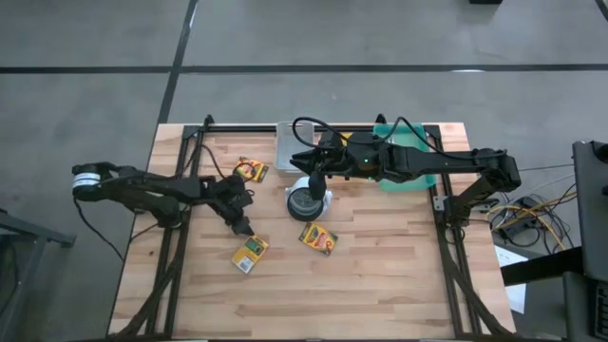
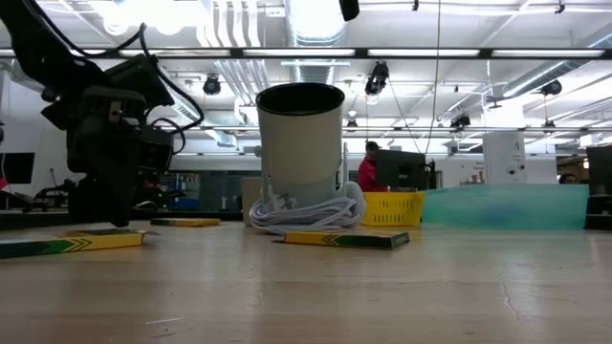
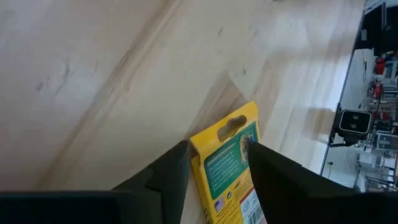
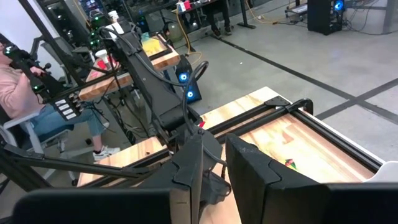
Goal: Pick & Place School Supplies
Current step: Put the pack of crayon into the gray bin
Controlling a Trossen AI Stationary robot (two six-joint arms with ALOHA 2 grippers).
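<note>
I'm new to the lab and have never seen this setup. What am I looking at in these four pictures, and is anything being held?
Two dark robot arms work at a wooden table. One picture looks straight down on it, one looks level across the tabletop, and the other two come from cameras on each arm's wrist.

On the table lie three flat yellow-and-green crayon boxes: one near the back, one in the middle, one at the front. There is also a pale cup with a white cable coiled at its foot.

The left pincer is down at the front box; its own camera shows a finger on each side of that box, which lies on the wood. The right pincer hangs over the cup, and I see nothing in it.
</note>
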